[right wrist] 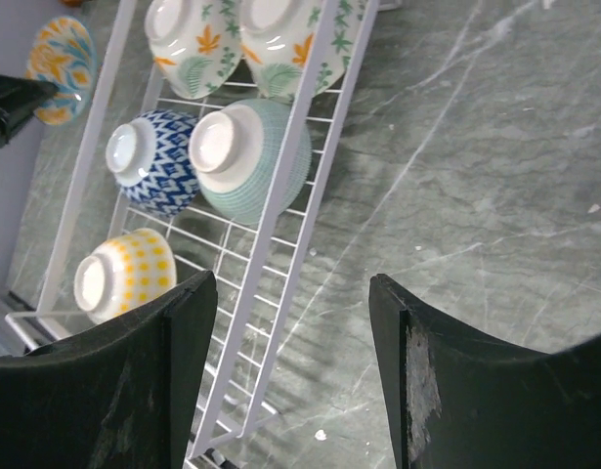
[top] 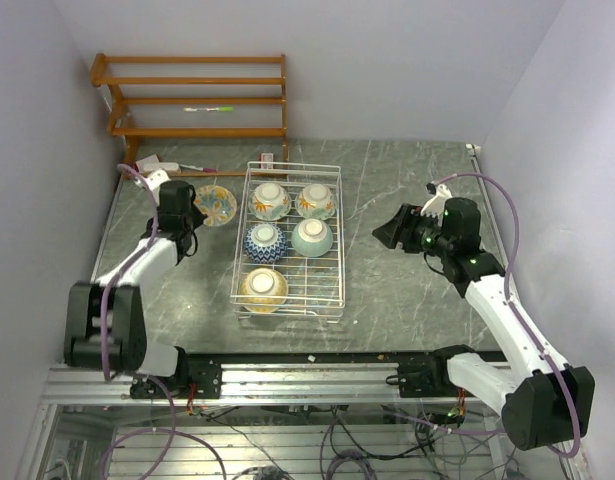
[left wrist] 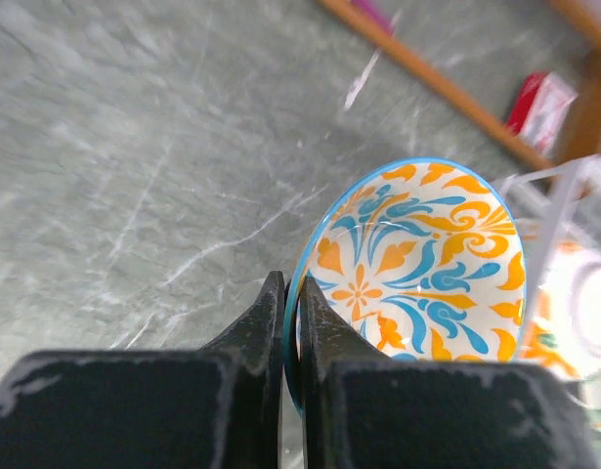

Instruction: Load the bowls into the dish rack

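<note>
My left gripper (left wrist: 291, 293) is shut on the blue rim of an orange-and-blue patterned bowl (left wrist: 422, 259), held just left of the white wire dish rack (top: 336, 250). From above, that bowl (top: 216, 204) sits beside the left gripper (top: 190, 207). Several bowls lie upside down in the rack: two leaf-patterned ones (top: 270, 200) (top: 316, 200), a blue one (top: 266, 241), a pale green one (top: 312, 237) and a yellow dotted one (top: 263, 286). My right gripper (right wrist: 292, 293) is open and empty, hovering right of the rack (right wrist: 280, 176).
A wooden shelf (top: 192, 95) stands at the back left, with a green pen on it. A small red packet (left wrist: 536, 98) lies by the shelf's foot. Walls close in on both sides of the marble-look table (top: 407, 300).
</note>
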### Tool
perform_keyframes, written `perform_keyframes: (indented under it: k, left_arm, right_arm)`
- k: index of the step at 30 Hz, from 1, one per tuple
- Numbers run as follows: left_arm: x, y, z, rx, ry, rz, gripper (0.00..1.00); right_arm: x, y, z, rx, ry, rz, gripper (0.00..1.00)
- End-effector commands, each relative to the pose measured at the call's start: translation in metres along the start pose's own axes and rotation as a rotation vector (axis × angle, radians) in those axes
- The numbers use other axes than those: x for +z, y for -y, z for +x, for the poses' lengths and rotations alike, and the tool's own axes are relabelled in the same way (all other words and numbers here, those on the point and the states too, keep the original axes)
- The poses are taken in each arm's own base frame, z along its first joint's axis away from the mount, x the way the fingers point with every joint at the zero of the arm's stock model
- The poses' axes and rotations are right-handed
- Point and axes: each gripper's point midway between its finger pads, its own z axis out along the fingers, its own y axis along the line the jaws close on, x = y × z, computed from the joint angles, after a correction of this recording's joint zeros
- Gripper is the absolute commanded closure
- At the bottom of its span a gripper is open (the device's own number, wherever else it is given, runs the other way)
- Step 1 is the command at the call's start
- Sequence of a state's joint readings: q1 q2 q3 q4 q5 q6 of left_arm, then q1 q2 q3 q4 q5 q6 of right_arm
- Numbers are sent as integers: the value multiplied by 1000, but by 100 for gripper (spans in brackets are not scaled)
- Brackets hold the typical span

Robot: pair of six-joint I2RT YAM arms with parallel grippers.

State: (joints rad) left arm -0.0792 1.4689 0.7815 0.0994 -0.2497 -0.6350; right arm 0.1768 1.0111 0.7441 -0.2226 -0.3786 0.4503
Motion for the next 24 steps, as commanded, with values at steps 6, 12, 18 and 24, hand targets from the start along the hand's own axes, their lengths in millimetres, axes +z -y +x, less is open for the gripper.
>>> perform_keyframes:
  k: [6,12,18,24]
  left_arm:
    - [-113,20,-106,-99,287,102,93]
    - [-166,56,-105,-39,222,330,93]
    - [-191,82,-65,72,85,433,93]
    - [-213,111,-32,182,-14,514,93]
  right_arm:
    - [-21,-50,-6,-72,34,-190,38]
    - [-24,-95,-2,-157,58,-238,35]
    - [-21,-143,4,-218,56,-332,35]
    - [-32,-186,-1,-283,73,-428,35]
